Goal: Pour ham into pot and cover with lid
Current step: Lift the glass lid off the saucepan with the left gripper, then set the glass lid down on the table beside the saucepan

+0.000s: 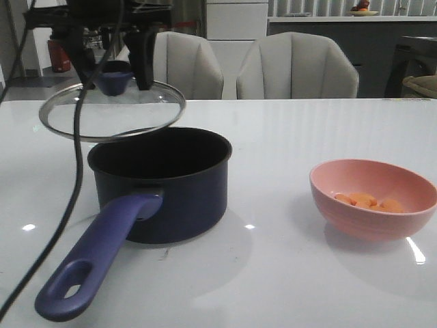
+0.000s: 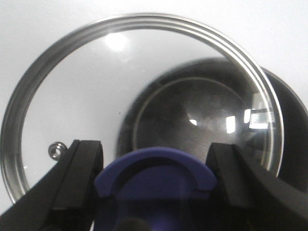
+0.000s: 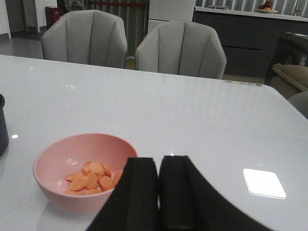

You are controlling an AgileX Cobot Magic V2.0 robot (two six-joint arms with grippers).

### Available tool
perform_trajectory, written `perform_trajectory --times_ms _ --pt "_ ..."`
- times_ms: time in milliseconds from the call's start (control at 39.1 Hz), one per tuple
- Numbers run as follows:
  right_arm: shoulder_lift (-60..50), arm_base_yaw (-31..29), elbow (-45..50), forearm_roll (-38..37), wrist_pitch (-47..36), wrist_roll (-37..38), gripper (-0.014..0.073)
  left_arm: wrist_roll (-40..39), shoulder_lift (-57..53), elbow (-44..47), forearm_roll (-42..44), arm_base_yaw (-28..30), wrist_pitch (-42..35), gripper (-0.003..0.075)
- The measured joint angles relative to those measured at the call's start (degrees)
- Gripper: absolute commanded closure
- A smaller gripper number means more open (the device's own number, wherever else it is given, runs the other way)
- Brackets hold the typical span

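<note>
My left gripper (image 1: 115, 80) is shut on the blue knob (image 1: 115, 74) of the glass lid (image 1: 130, 115). It holds the lid tilted in the air, above and behind the left rim of the navy pot (image 1: 171, 184). The pot's inside looks black and empty, and its long handle (image 1: 95, 263) points to the front left. In the left wrist view the fingers (image 2: 79, 168) flank the knob (image 2: 156, 168), and the pot (image 2: 207, 115) shows through the lid (image 2: 96, 86). The ham (image 1: 369, 201) lies in the pink bowl (image 1: 372, 188) at the right. My right gripper (image 3: 159, 166) is shut and empty beside the bowl (image 3: 72, 154) with the ham (image 3: 91, 175).
A black cable (image 1: 78, 178) hangs down over the pot's left side towards the table's front left. Two grey chairs (image 1: 297, 68) stand behind the white table's far edge. The pot's wall (image 3: 2, 127) shows at the edge of the right wrist view.
</note>
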Motion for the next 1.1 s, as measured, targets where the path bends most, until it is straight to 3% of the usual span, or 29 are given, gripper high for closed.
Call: perform_trajectory --times_ms 179,384,665,972,1100 --pt "0.0 0.0 0.0 0.0 0.0 0.0 0.0433 2.0 -4.1 2.8 -0.4 5.5 0.0 0.0481" --pt "0.0 0.0 0.0 0.0 0.0 0.0 0.0433 4.1 -8.5 12.3 -0.4 14.1 0.0 0.0482" --pt "0.0 0.0 0.0 0.0 0.0 0.0 0.0433 8.2 -12.3 28.2 -4.0 24.8 -7.3 0.0481" --pt "0.0 0.0 0.0 0.0 0.0 0.0 0.0433 10.9 -10.5 40.0 -4.5 27.4 -17.7 0.0477" --pt "0.0 0.0 0.0 0.0 0.0 0.0 0.0433 11.7 -8.2 40.5 -4.8 27.4 -19.4 0.0426"
